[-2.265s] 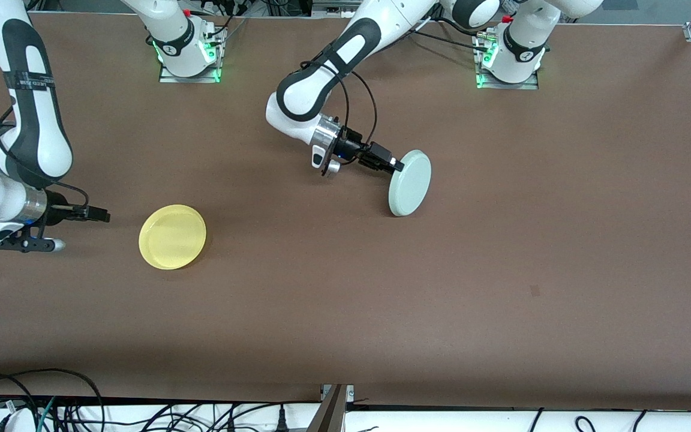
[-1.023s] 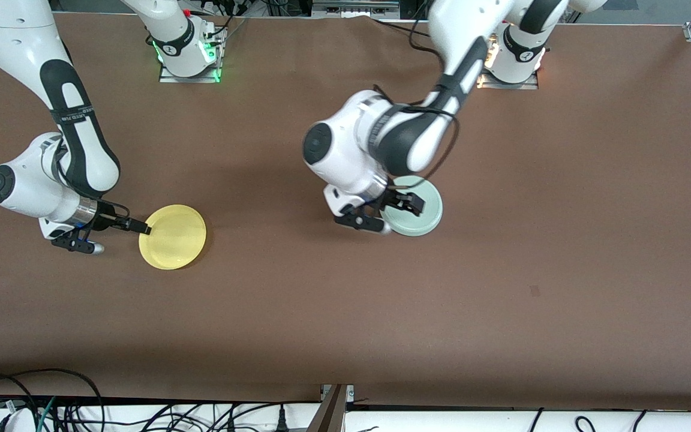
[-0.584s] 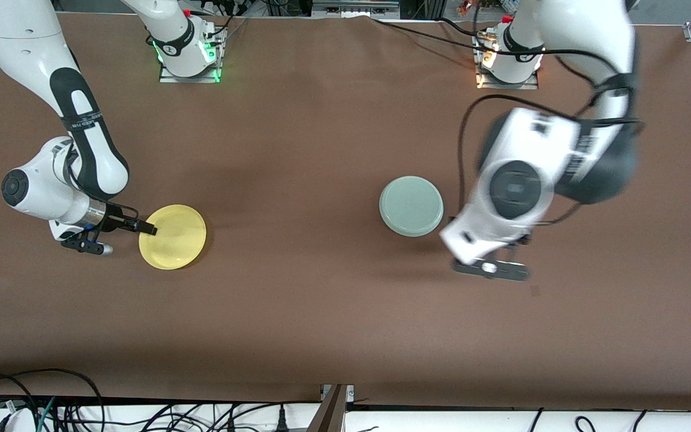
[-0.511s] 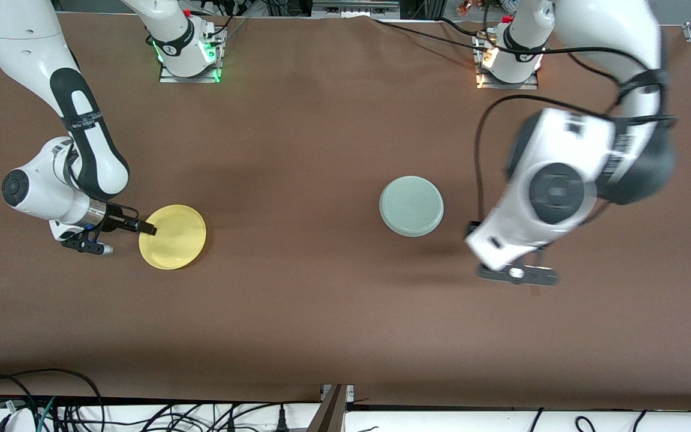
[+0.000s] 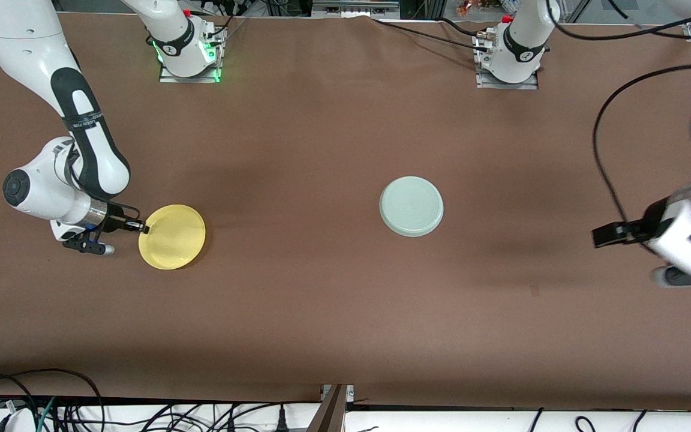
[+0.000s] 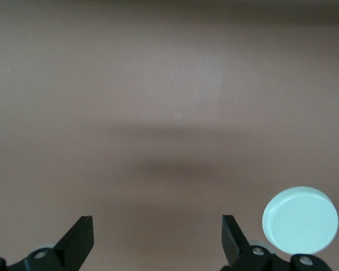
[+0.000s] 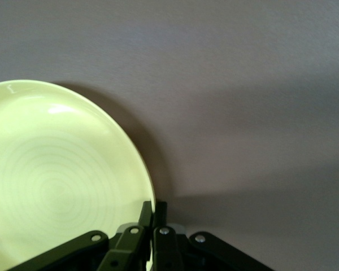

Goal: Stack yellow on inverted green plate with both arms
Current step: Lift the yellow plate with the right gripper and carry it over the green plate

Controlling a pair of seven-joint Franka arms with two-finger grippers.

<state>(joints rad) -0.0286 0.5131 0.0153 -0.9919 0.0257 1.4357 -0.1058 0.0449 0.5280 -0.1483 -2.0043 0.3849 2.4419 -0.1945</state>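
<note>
1. Near the counter's [image 5: 345, 312] middle, the green plate [image 5: 411, 206] is laid upside down; inverting is judged done.
2. At the right arm's end, the yellow plate's [image 5: 172, 236] rim is pinched by the right gripper [image 5: 143, 228]; lifting and stacking remain.
3. Over the left arm's edge, the left gripper [image 6: 157, 240] is held with jaws spread, empty.

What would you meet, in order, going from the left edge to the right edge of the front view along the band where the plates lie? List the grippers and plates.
right gripper → yellow plate → green plate → left gripper
</note>
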